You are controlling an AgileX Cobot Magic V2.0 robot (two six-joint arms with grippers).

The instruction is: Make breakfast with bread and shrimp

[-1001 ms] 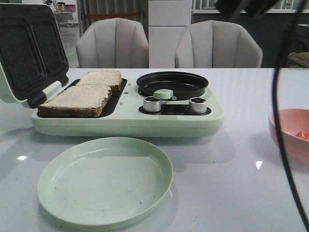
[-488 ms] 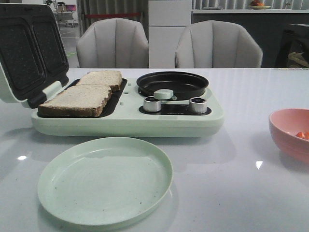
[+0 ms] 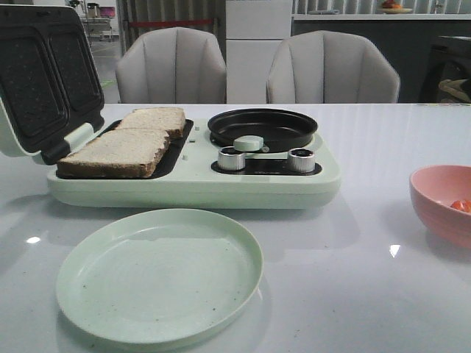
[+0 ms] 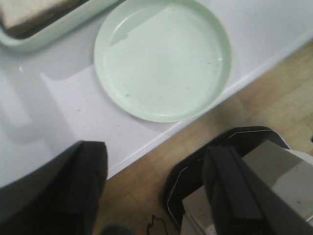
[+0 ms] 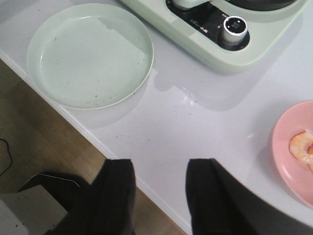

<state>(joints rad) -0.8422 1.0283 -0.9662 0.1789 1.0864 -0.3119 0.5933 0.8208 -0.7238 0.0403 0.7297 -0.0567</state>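
Two slices of bread (image 3: 125,147) lie side by side in the open sandwich press of the pale green breakfast maker (image 3: 199,184); a corner of one bread slice (image 4: 29,12) shows in the left wrist view. Shrimp (image 5: 303,147) lie in the pink bowl (image 5: 288,161) at the table's right; an orange piece of shrimp (image 3: 460,206) shows in the front view. My left gripper (image 4: 154,161) is open above the table's front edge, holding nothing. My right gripper (image 5: 160,169) is open over the same edge, empty. Neither gripper appears in the front view.
A pale green plate (image 3: 160,273) sits in front of the breakfast maker, also seen as the plate (image 4: 163,56) and the plate (image 5: 90,54). A black frying pan (image 3: 263,127) and two knobs (image 3: 302,159) are on the maker's right half. Two chairs (image 3: 333,70) stand behind the table.
A dark arm and cable that crossed the right of the front view one second ago have gone out of that view. The bread, plate and bowl have not moved.
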